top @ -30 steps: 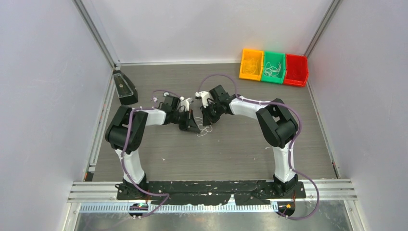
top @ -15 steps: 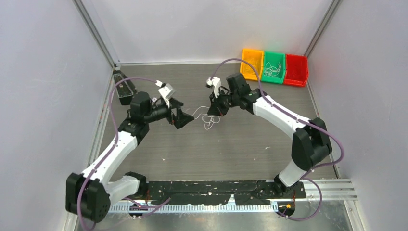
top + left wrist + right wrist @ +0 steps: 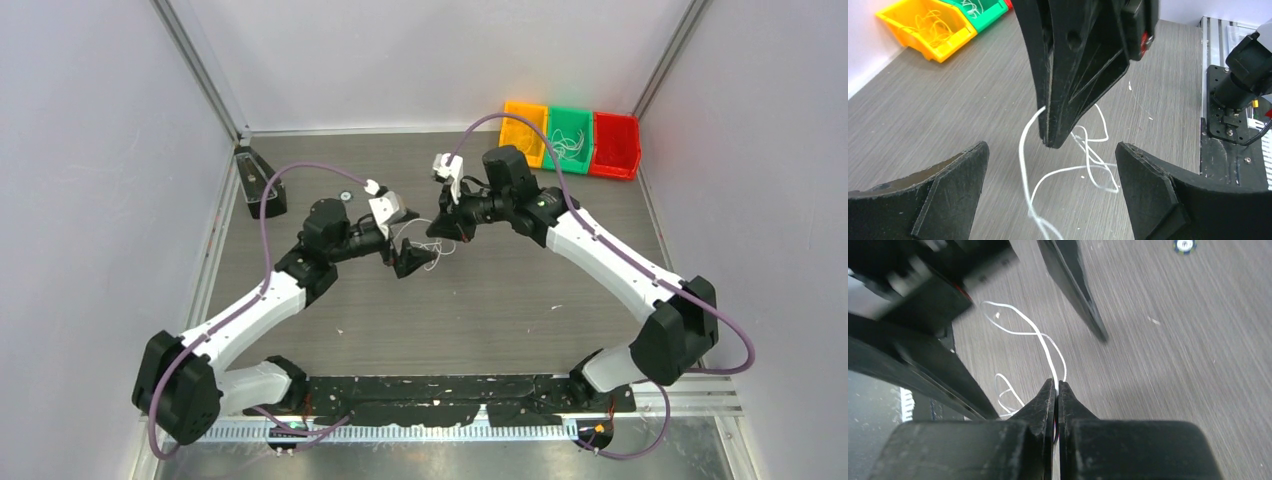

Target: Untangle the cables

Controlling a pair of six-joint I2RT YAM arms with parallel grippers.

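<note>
- At the middle of the table [image 3: 480, 310], the right gripper [image 3: 1056, 385] is clenched on a white strand of the cables [image 3: 1023, 150], pinching it at its very tips.
- Below the pinch, the strand falls in loose loops towards the tabletop.
- The left gripper [image 3: 412, 262] faces it with its jaws spread wide, one on either side of the hanging loops, and holds nothing.
- A second ago both arms were folded in, with their grippers low over the tangle. Half a second ago the left gripper had drawn off to the left. Now it is back just beside the right one.
- Whether the lowest loops rest on the table or hang clear of it cannot be told.
- The right wrist view is blurred by motion.
- In the far right corner, the orange bin [image 3: 523, 130], green bin [image 3: 570, 140] and red bin [image 3: 615, 145] stand side by side, partly behind the right arm's hose.
</note>
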